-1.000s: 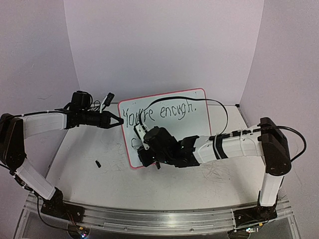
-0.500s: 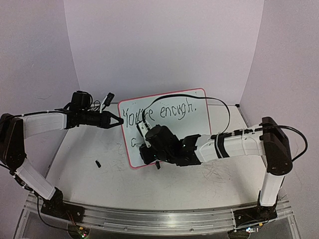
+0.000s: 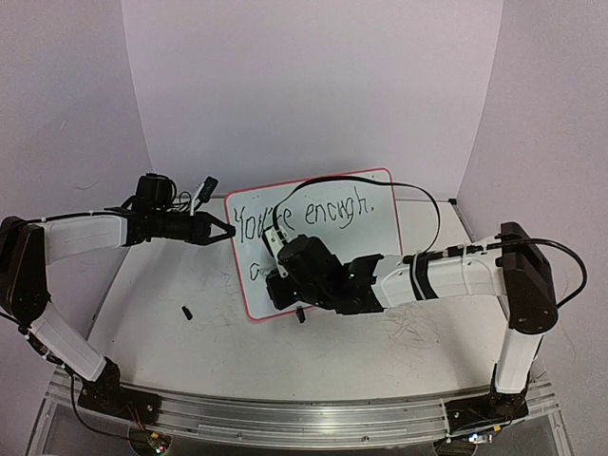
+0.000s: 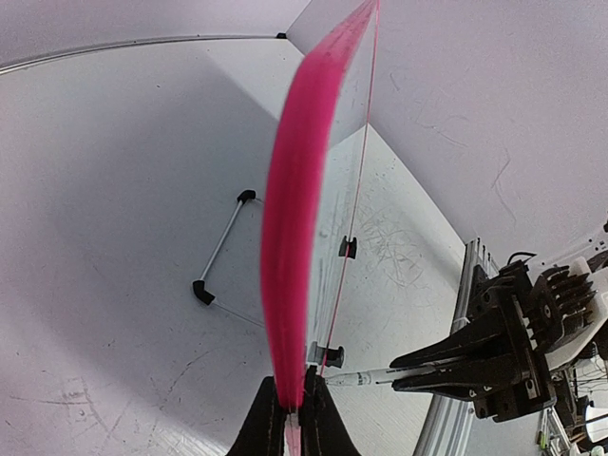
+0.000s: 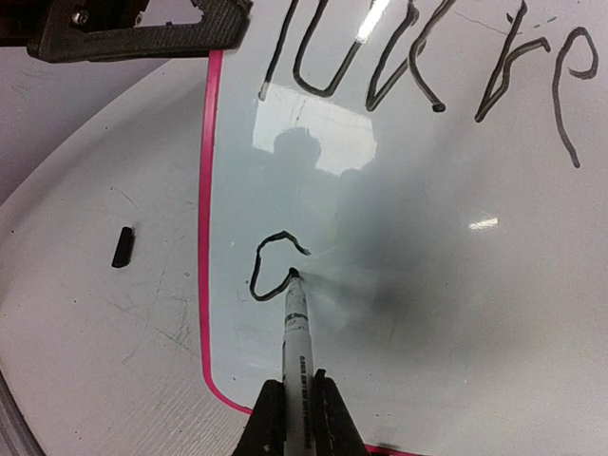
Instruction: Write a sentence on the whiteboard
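Right gripper point(image 5: 297, 404) clamps my marker point(image 5: 295, 328), tip touching the whiteboard point(image 5: 446, 237) below the sentence point(image 5: 418, 66). My left gripper point(image 4: 296, 408) pinches its rim point(image 4: 293, 247).

I've got the whiteboard point(image 3: 380, 237) at centre of the top view. It stands near upright, white face toward the camera, with a thin red-pink rim and rounded corners. Left wrist view shows it edge-on, with black clip feet and a wire stand behind. The sentence point(image 3: 334, 213) is black marker: top line "You're enough." runs across the upper part of the face. The second line, at lower left near the rim, is just one open loop.
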